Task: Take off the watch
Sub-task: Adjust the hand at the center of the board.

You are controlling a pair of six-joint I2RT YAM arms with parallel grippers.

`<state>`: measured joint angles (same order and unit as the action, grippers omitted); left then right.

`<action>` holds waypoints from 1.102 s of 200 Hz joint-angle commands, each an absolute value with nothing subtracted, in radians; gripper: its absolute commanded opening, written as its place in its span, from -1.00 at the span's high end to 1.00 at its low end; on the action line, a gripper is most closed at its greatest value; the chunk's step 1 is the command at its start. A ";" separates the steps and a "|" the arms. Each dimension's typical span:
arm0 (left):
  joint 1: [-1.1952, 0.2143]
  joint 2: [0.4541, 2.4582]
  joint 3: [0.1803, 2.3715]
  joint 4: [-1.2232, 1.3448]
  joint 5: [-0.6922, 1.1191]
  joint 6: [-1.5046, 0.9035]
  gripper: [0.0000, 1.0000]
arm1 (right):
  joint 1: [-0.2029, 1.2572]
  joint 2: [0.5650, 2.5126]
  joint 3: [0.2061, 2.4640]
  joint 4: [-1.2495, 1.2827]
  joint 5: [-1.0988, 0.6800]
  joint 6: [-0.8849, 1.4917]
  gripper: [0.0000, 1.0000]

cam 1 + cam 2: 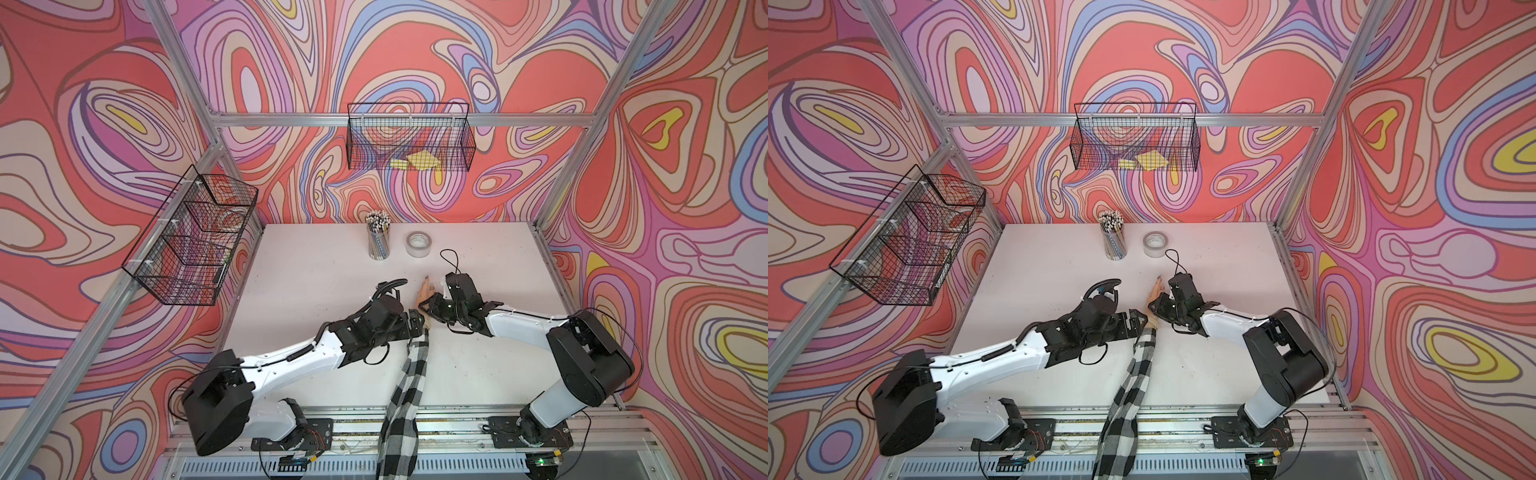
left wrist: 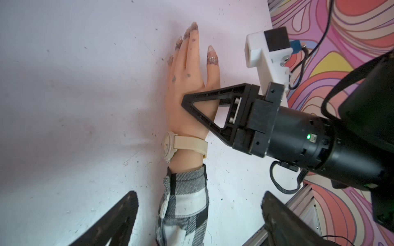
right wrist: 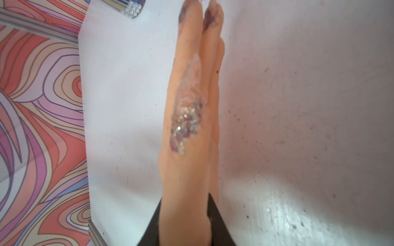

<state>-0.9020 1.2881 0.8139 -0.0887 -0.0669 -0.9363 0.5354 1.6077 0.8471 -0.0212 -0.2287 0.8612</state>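
Note:
The watch point(image 2: 187, 144), with a cream strap and a pale round dial, is fastened round the wrist of the mannequin hand point(image 2: 187, 81), just above the plaid sleeve point(image 2: 185, 204). In the left wrist view my left gripper point(image 2: 198, 204) is open, one finger on each side of the sleeve and touching nothing. My right gripper point(image 2: 187, 102) is shut on the hand across the palm, beyond the watch. The right wrist view shows its jaws point(image 3: 186, 204) pressed against both sides of the hand point(image 3: 187, 127). In both top views the grippers point(image 1: 419, 322) point(image 1: 428, 307) hide the watch.
A cup of pencils point(image 1: 378, 235) and a grey tape roll point(image 1: 419, 245) stand at the back of the white table point(image 1: 316, 274). Wire baskets hang on the back wall point(image 1: 409, 137) and the left wall point(image 1: 195, 237). The sleeve point(image 1: 409, 390) runs to the front edge.

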 commanded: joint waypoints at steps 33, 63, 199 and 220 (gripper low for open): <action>-0.721 1.167 0.724 -0.255 -0.151 -0.902 -0.91 | 0.641 1.636 1.112 -0.542 0.094 0.773 0.74; -0.599 1.164 0.699 -0.256 -0.101 -0.860 -0.92 | 0.701 1.727 1.263 -0.730 0.241 0.799 0.83; -0.410 1.156 0.572 -0.151 0.045 -0.845 -0.90 | 0.843 2.213 1.848 -1.248 0.504 0.831 0.33; -0.410 1.148 0.563 -0.146 0.046 -0.864 -0.89 | 0.853 2.233 1.883 -1.217 0.445 0.816 0.04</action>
<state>-0.4171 1.1713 0.5766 -0.1749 0.0433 -0.8421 0.8330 2.2211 1.8275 -1.1835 0.4587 0.8246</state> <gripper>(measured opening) 0.951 0.419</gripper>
